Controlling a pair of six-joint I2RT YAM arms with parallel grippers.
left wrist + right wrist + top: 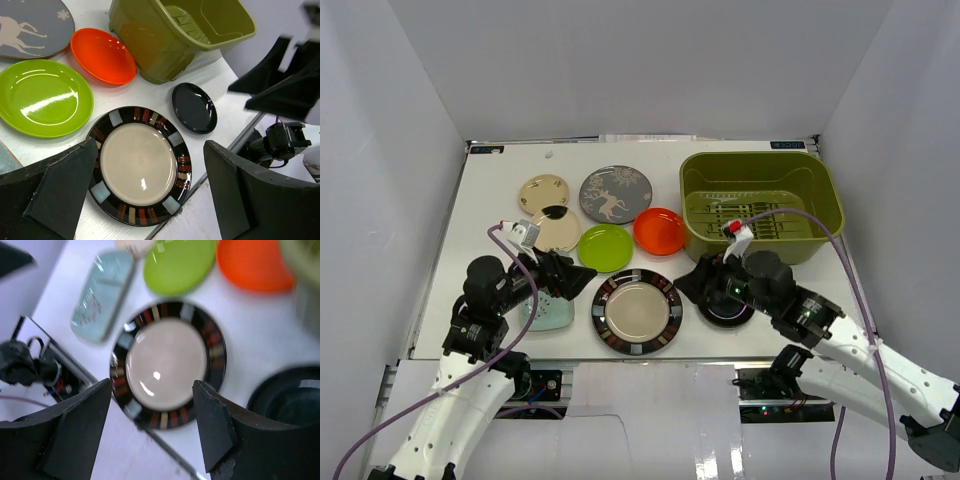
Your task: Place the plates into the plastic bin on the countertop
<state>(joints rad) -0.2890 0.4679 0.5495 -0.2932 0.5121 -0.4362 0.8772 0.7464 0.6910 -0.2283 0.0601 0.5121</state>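
Nothing of the job is done as far as the views show. The plastic bin [758, 159] stands at 2 o'clock on the countertop [490, 200], its slatted bottom bare, with no plate inside. Every plate lies on the white surface: a beige-gold plate [543, 190] at 10 o'clock with a second beige-gold plate [558, 232] just at its 5 o'clock, the grey deer plate [615, 193] near 12, and the lime green plate [605, 247] and the orange-red plate [660, 231] side by side at the centre, the orange one just beside the bin's left wall. The dark-rimmed cream plate [636, 311] sits at 6 o'clock, the mint rectangular plate [548, 312] at 8 and the glossy black plate [725, 312] at 5. The left gripper [565, 275] hangs over the mint plate's far edge. Its wrist view shows the fingers [55, 195] spread wide and holding nothing. The right gripper [705, 280] hovers at the black plate's 10 o'clock edge. Its fingers [215, 425] are likewise parted and empty, and the cream plate shows in the gap between them. By my judgement no pick has begun, so all eight plates are left to carry over, and the black and orange ones are nearest the bin.
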